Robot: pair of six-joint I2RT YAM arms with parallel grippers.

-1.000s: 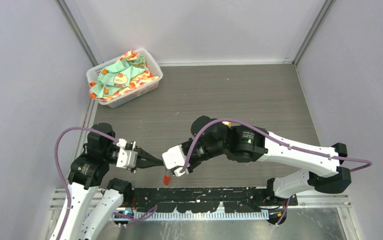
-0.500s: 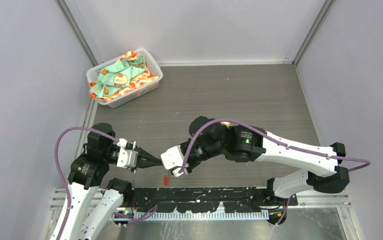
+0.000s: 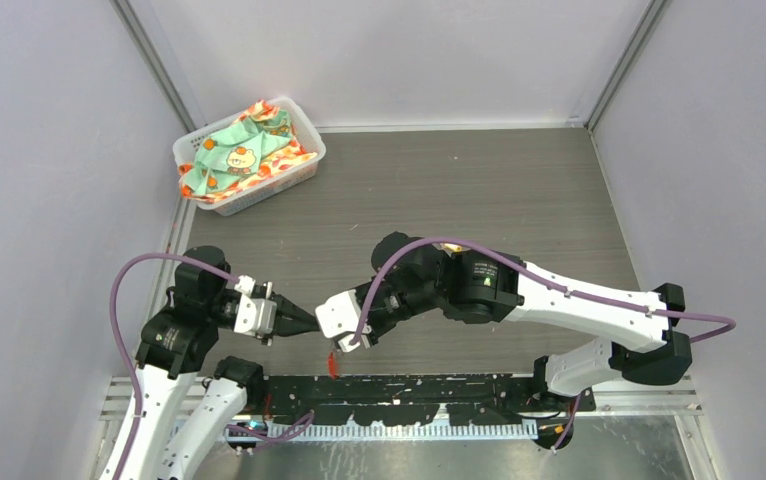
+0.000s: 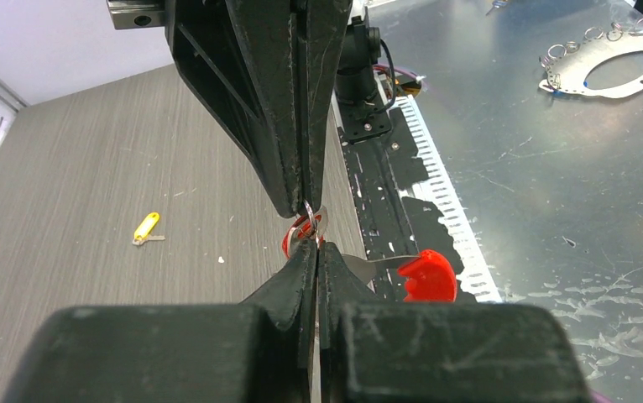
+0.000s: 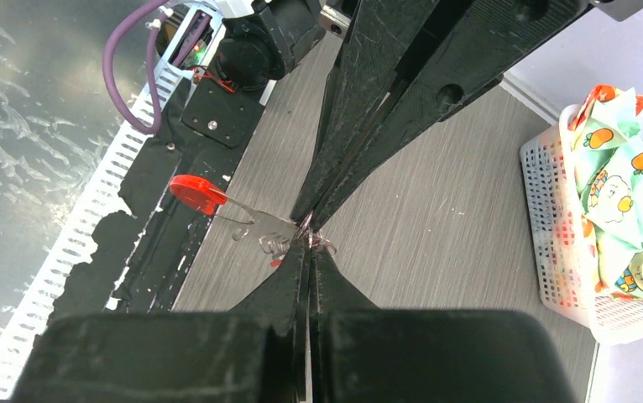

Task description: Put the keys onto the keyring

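Right gripper [image 4: 305, 201] clenched on the keyring [image 4: 308, 225]; left gripper [image 4: 315, 248] clenched, tip against it, its hold unclear. Red key [image 4: 426, 275] hangs at the keyring, blade into the junction; threading unconfirmed. Yellow key [image 4: 145, 227] lies apart on the table [image 4: 91, 168], untouched. Judged: less than half complete.

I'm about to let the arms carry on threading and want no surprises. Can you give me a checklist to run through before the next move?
1. The left gripper is shut on the small silvery metal keyring with a red part: ok.
2. The right gripper pinches the same keyring, its tips meeting the left's: ok.
3. The red plastic-headed metal key is held up at the tips, blade running into the pinch: ok.
4. That red key is threaded on the keyring: cannot tell.
5. The yellow-headed key is on the keyring: not ok; it lies apart on the grey wood-grain table.
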